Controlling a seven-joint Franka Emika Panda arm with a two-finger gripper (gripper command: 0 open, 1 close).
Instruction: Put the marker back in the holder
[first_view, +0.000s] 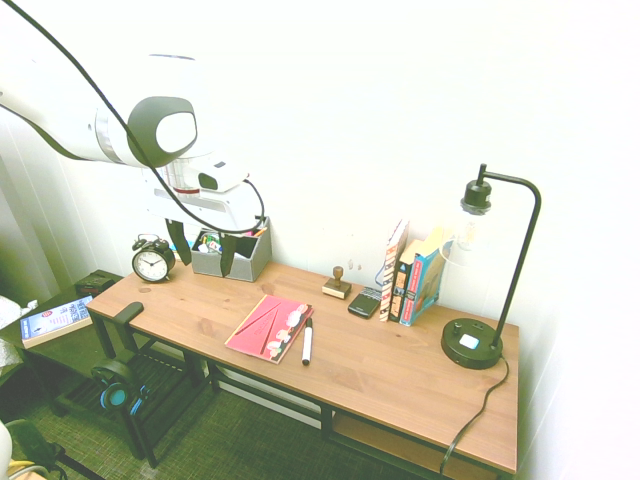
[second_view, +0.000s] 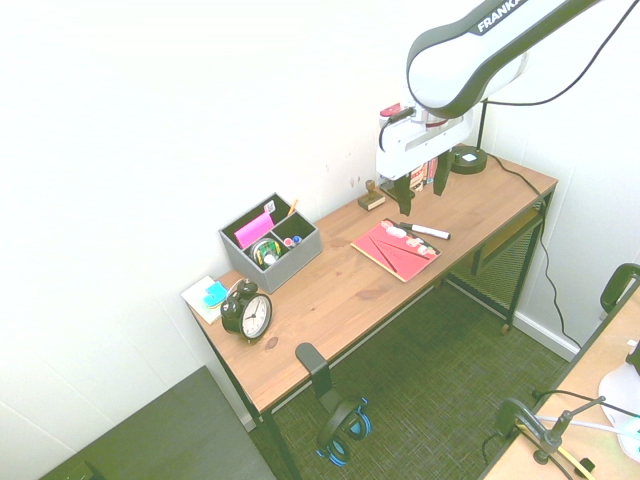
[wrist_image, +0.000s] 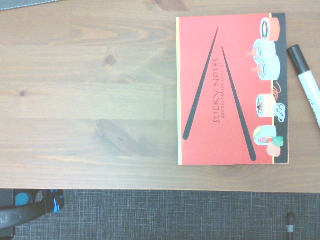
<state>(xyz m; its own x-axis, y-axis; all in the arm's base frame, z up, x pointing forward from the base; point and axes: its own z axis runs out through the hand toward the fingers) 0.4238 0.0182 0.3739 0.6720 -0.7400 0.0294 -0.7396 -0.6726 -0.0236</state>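
Marker (first_view: 307, 345) lies across desk (first_view: 365, 390), black end (first_view: 309, 325) wallward.

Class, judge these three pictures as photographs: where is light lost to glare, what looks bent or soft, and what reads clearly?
First exterior view: wall overexposed, the lamp's glass shade nearly lost against it; colours washed out. Second exterior view: white wall blown out too, the marker small but distinct. Wrist view: sticky-notes book fairly sharp, its title legible; a soft, faint shadow on the wood.

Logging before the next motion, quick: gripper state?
Gripper: open, fingers apart, holding nothing; the marker lies on the desk.
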